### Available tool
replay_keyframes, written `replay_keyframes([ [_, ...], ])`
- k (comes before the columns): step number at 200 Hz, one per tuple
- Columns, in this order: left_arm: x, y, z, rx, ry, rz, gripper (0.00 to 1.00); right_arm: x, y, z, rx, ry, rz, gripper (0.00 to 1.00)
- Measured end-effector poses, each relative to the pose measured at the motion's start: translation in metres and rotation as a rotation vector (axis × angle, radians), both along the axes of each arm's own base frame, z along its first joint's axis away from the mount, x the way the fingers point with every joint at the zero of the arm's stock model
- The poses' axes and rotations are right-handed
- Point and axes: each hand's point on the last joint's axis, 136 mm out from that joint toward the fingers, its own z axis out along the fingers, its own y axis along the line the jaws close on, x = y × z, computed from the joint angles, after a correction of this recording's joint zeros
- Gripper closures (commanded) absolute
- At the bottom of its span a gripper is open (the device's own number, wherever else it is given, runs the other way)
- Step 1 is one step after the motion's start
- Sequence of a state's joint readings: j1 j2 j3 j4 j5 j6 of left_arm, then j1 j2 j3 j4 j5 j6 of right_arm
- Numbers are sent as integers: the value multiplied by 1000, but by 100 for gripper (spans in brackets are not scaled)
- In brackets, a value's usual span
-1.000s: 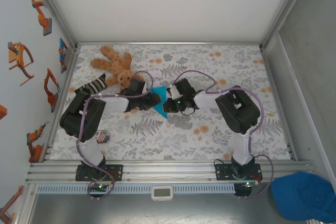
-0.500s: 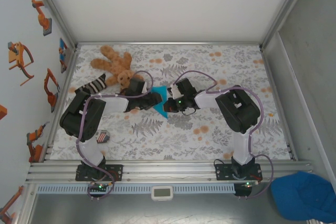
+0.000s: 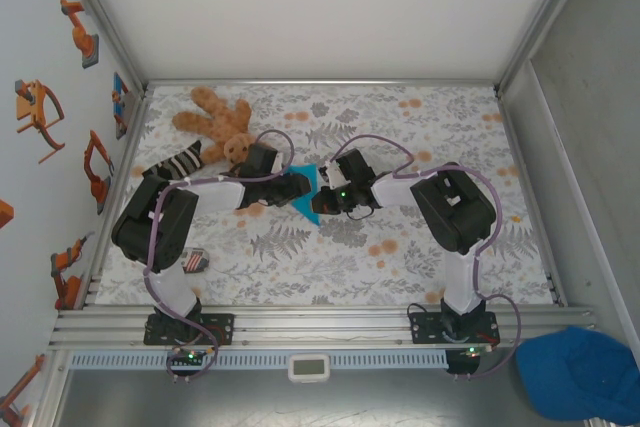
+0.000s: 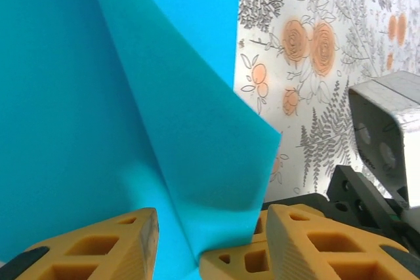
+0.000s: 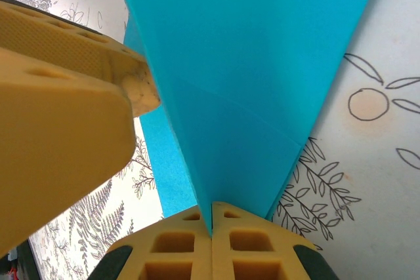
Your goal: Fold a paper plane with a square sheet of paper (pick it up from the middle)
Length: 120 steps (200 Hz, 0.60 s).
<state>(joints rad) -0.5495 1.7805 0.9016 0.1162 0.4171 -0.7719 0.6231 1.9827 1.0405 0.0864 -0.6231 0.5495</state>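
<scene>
floral tabletop: paper plane tip toward near edge; right jaws clamp it, left jaws parted.

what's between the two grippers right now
The folded cyan paper, pinched by the right gripper, fills the gap to the left gripper in the top view.

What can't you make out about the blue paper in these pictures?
- Top view: the square sheet of paper is mostly covered by the left arm and right arm; its folds are too small to read.
- Left wrist view: the sheet runs off the top and left edges, so its outline is unknown.
- Right wrist view: the top edge cuts the sheet off; the right fingers hide its pinched tip.
</scene>
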Motion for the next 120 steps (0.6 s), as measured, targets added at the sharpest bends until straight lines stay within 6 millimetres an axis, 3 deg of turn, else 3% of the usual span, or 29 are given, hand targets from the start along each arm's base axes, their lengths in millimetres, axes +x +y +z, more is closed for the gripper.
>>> replay_keyframes([
  [83,0,0,-17,13,25,-1,57,0,0,0,4,2,1,98],
  [120,2,1,-19,29,34,7,60,0,-1,0,14,3,0,91],
])
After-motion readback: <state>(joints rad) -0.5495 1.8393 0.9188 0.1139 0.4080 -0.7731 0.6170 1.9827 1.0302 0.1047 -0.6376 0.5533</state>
